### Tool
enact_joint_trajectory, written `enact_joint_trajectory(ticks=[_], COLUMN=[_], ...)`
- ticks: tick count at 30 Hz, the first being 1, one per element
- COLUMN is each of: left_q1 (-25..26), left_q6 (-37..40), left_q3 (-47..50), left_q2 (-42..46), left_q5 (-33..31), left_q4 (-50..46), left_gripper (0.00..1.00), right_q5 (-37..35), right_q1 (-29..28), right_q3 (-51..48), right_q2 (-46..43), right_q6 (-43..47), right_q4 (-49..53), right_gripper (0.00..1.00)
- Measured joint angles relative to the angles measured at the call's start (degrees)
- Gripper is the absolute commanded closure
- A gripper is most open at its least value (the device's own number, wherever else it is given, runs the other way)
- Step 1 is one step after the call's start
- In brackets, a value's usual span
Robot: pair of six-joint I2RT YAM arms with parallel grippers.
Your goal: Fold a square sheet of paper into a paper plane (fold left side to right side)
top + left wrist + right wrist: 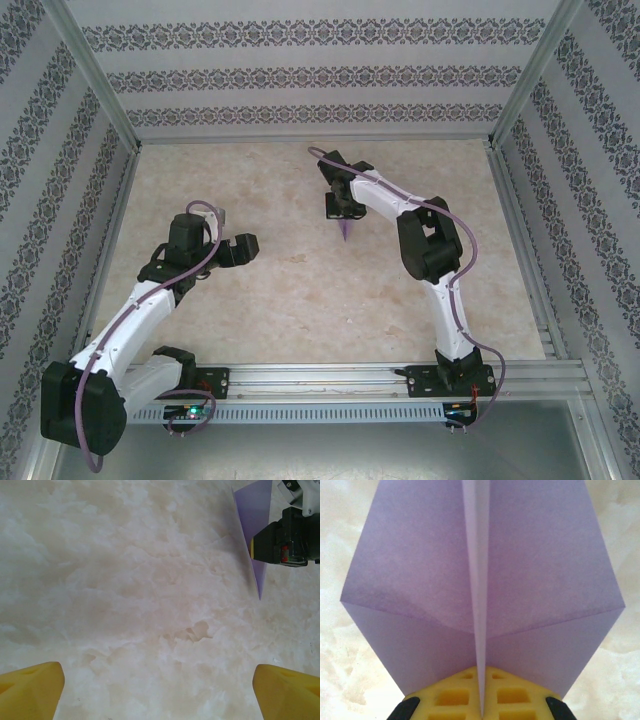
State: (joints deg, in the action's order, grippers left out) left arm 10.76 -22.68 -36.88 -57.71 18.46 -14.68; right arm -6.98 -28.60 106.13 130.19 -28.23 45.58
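Where the overhead camera looks down, the lot is listed by size.

1. Walls (320, 70): three, at 9, 12 and 3 o'clock, papered in pale stripes with dark floral bands, joined by bare metal corner posts.
2. Table (280, 300): one, beige marbled surface, matte and cloudy in both wrist views.
3. Mounting rail (330, 378): one, aluminium, along the 6 o'clock edge, carrying both arm bases.
4. Left arm (130, 320): one, white with black joints, based at 7 o'clock and reaching toward 9 o'clock of the table's middle. A purple cable runs along it.
5. Right arm (440, 290): one, same make, based at 5 o'clock, bent and reaching toward 12 o'clock. It carries a second purple cable.
6. Left gripper (160, 695): one, released; its two yellow fingertips (32, 690) stand wide apart over bare table, grasping nothing.
7. Right gripper (481, 695): one, clenched on item 8, its two yellow pads (450, 697) pressed together on the centre crease.
8. Paper plane (415, 580): one, lavender, folded, two flaps spread either side of the crease. It hangs from the right gripper just toward 1 o'clock of the table's middle, sharp point downward. Whether the point touches the table cannot be told. From the left wrist it sits at 1 o'clock, well apart from the left fingertips.
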Motion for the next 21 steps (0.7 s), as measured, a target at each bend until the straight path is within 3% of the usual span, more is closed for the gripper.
enact_joint_trajectory(ticks=[7, 21], left_q1=[0.0, 0.0], left_q6=[0.0, 0.4], left_q3=[0.0, -1.0], left_q2=[0.0, 0.0], left_q5=[0.5, 0.6], left_q4=[0.0, -1.2], left_gripper=[0.02, 0.02], right_q5=[0.9, 1.3], right_q1=[0.0, 0.0], right_q3=[-0.2, -0.8], right_q2=[2.0, 1.9], right_q6=[0.2, 0.7], right_q4=[-0.8, -2.3], right_gripper=[0.91, 0.61])
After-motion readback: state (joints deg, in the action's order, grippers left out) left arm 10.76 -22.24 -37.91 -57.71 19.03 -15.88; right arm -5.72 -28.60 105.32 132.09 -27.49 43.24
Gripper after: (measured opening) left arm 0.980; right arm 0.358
